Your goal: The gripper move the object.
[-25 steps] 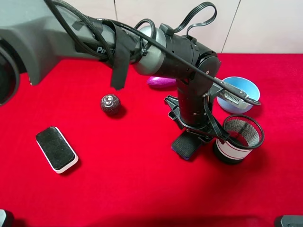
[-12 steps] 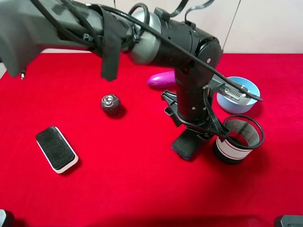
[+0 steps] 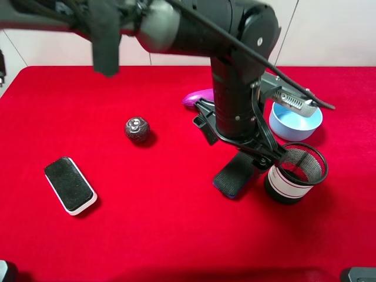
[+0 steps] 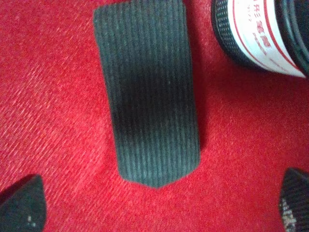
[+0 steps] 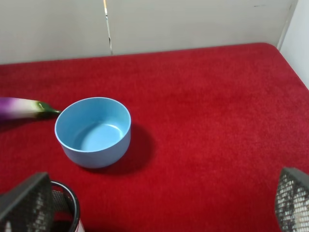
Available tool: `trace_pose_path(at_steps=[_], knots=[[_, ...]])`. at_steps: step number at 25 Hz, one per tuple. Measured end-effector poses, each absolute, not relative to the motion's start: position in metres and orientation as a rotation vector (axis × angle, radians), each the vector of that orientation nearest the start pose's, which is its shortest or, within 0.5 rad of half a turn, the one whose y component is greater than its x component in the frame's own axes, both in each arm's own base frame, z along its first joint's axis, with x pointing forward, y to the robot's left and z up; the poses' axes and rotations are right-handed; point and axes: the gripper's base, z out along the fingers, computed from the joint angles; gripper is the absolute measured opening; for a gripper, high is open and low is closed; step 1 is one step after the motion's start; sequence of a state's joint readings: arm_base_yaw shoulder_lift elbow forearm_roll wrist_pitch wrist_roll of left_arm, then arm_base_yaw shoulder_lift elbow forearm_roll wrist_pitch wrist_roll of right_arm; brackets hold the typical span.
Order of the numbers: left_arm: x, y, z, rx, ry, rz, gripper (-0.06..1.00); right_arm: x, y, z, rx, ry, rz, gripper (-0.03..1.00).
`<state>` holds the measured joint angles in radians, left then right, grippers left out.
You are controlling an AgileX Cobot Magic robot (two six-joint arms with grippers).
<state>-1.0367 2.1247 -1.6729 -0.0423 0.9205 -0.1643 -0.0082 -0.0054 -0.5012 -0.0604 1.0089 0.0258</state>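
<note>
The object, a small eraser (image 3: 233, 174) with black felt top and blue base, lies flat on the red cloth beside the mesh cup. My left gripper (image 3: 238, 147) hangs just above it, reaching in from the left. In the left wrist view the felt top (image 4: 147, 92) fills the middle, and the left gripper (image 4: 157, 203) is open, its fingertips (image 4: 19, 203) far apart and clear of the eraser. In the right wrist view the right gripper (image 5: 157, 200) is open with nothing between its fingers.
A black mesh cup (image 3: 294, 172) stands right next to the eraser. A blue bowl (image 3: 295, 120) and a purple eggplant (image 3: 197, 97) lie behind it. A dark ball (image 3: 137, 129) and a larger white-based eraser (image 3: 70, 185) sit to the left.
The left gripper has opened and risen off the small eraser, which stays on the cloth where it was. The arm has lifted higher in the exterior view.
</note>
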Motion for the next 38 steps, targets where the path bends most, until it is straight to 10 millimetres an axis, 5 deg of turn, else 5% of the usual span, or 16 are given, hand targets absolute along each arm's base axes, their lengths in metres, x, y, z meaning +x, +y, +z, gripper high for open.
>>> trace_pose_path(at_steps=[13, 23, 32, 38], knots=[[0.212, -0.358, 0.257, 1.303, 2.606, -0.235, 0.99, -0.004, -0.005, 0.282, 0.035, 1.985, -0.060, 0.69], [0.217, -0.310, 0.329, 1.248, 2.509, -0.311, 0.99, -0.004, -0.005, 0.282, 0.035, 1.985, -0.060, 0.69], [0.201, -0.270, 0.391, 1.243, 2.292, -0.280, 0.99, -0.004, -0.005, 0.282, 0.035, 1.985, -0.060, 0.69], [0.180, -0.230, 0.408, 1.189, 2.265, -0.266, 0.99, -0.004, -0.005, 0.282, 0.035, 1.985, -0.060, 0.69]])
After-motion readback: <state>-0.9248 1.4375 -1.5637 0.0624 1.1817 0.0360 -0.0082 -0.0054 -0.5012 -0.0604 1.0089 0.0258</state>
